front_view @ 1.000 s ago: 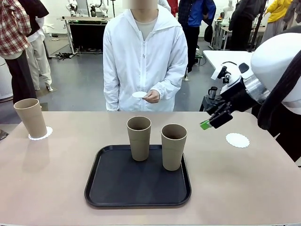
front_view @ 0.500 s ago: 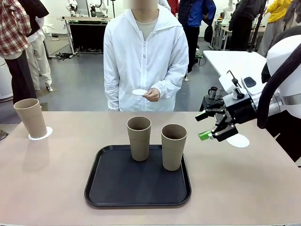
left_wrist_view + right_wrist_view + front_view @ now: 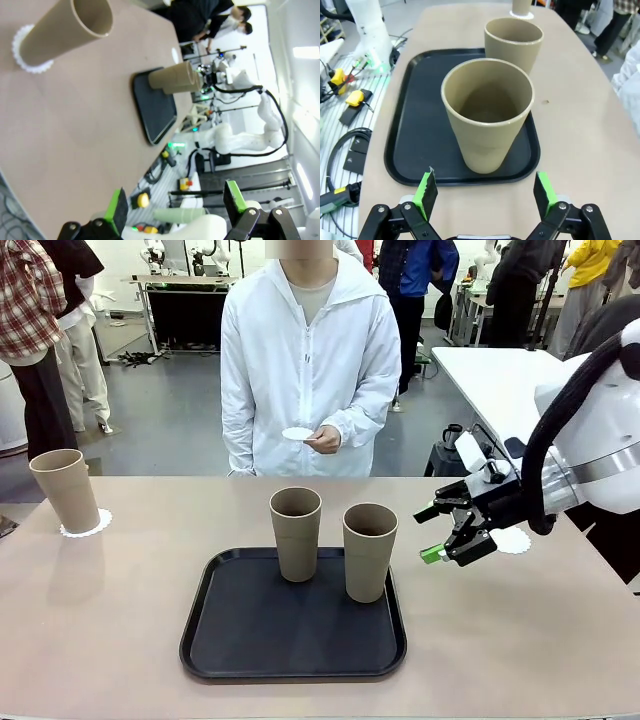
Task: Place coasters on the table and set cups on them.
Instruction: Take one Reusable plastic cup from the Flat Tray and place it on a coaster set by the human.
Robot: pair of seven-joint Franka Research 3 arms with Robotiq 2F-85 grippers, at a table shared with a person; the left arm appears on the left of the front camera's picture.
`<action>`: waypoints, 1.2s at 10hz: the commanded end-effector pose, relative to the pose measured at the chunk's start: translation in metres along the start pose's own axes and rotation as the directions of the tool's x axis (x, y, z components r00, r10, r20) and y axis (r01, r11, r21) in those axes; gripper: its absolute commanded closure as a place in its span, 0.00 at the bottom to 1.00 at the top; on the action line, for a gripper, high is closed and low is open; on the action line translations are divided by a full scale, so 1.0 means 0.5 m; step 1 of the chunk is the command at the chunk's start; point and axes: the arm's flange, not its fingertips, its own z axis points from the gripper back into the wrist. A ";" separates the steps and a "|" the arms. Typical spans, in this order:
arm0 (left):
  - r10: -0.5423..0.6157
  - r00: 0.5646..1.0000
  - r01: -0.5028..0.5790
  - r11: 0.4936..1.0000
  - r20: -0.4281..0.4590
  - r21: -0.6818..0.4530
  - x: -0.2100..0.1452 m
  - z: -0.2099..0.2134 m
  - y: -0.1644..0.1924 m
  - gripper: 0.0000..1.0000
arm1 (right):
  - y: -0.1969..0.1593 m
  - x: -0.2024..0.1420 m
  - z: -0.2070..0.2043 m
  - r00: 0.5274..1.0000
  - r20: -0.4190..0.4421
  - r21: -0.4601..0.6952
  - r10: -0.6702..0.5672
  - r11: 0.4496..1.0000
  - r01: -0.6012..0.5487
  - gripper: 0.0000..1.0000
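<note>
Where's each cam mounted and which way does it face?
Front: robot's side, facing the person across the table; right gripper at right.
Left wrist: off the table's left end, looking along it; left gripper below.
Right wrist: facing a cup on the tray; own fingers below.
All three share: the tray.

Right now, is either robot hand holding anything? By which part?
No. The right hand is open, short of the nearest cup on the tray; the left hand is open too and empty.
</note>
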 end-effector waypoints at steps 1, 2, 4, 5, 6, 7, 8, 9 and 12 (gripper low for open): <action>0.010 1.000 -0.010 1.000 0.008 0.003 0.001 0.002 -0.005 0.00 | -0.017 0.002 -0.018 1.000 -0.004 -0.029 -0.013 0.999 0.013 0.00; 0.010 1.000 -0.010 1.000 0.008 0.003 0.001 0.002 -0.005 0.00 | -0.010 0.012 -0.011 0.997 -0.016 -0.053 -0.073 0.996 0.072 0.00; 0.010 1.000 -0.010 1.000 0.008 0.003 0.001 0.002 -0.005 0.00 | -0.003 -0.003 -0.008 1.000 -0.012 -0.003 -0.005 1.000 0.005 0.00; 0.010 1.000 -0.010 1.000 0.008 0.003 0.001 0.002 -0.005 0.00 | -0.003 -0.003 -0.008 1.000 -0.012 -0.003 -0.005 1.000 0.005 0.00; 0.010 1.000 -0.010 1.000 0.008 0.003 0.001 0.002 -0.005 0.00 | -0.003 -0.003 -0.008 1.000 -0.012 -0.003 -0.005 1.000 0.005 0.00; 0.010 1.000 -0.010 1.000 0.008 0.003 0.001 0.002 -0.005 0.00 | -0.004 -0.001 -0.009 1.000 -0.021 -0.007 -0.019 1.000 0.019 0.00; 0.010 1.000 -0.010 1.000 0.008 0.003 0.001 0.002 -0.005 0.00 | -0.010 -0.019 -0.017 1.000 0.018 0.012 0.024 1.000 -0.025 0.00; 0.010 1.000 -0.010 1.000 0.008 0.003 0.001 0.002 -0.005 0.00 | -0.018 -0.038 -0.025 0.996 0.066 0.019 0.053 0.998 -0.054 0.00; 0.010 1.000 -0.010 1.000 0.008 0.003 0.001 0.002 -0.005 0.00 | -0.034 -0.073 -0.047 0.985 0.166 -0.045 0.044 0.998 -0.037 0.00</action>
